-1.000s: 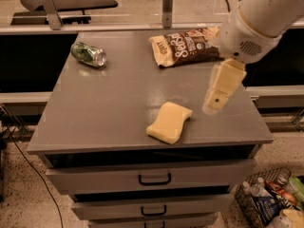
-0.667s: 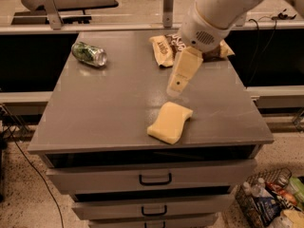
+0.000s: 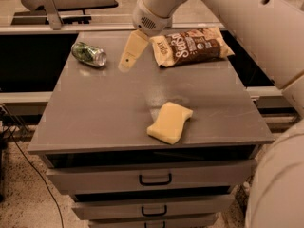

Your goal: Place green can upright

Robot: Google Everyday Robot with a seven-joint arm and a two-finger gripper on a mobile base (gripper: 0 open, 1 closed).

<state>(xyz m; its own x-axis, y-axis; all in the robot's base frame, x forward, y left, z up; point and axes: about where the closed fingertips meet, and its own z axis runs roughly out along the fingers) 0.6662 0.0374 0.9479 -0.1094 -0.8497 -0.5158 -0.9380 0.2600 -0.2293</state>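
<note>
Tan gripper (image 3: 126, 61): hangs over the far part of the table, slanting down and to the left, with its tip well above the surface. I cannot tell whether it is wide or narrow, and nothing shows in its hold.
White arm (image 3: 247, 27): reaches in from the far right, its wrist above the left end of the bag.
Green can (image 3: 89, 54): lies on its side at the far left of the table, one silver end turned toward the right. It is near the gripper's tip, to its left, but apart from it.
Brown snack bag (image 3: 192, 45): lies flat at the far right, just right of the gripper, with its left edge partly hidden by it.
Yellow sponge (image 3: 169, 122): sits toward the near edge, right of centre, well apart from the can.
Grey table (image 3: 104, 108): has a flat top, with drawers (image 3: 95, 177) and their dark handles (image 3: 155, 179) below the near edge.
Step in hand: the approach, as I judge it. The can is not yet grasped and not yet upright.
Next move: probably a short shift left to bring the gripper over the can, set across its round body rather than along it. Then come a firm close, a lift, a turn to vertical and a set-down on one silver rim on bare table. A can on its side may roll if nudged off centre, so a square approach matters.
</note>
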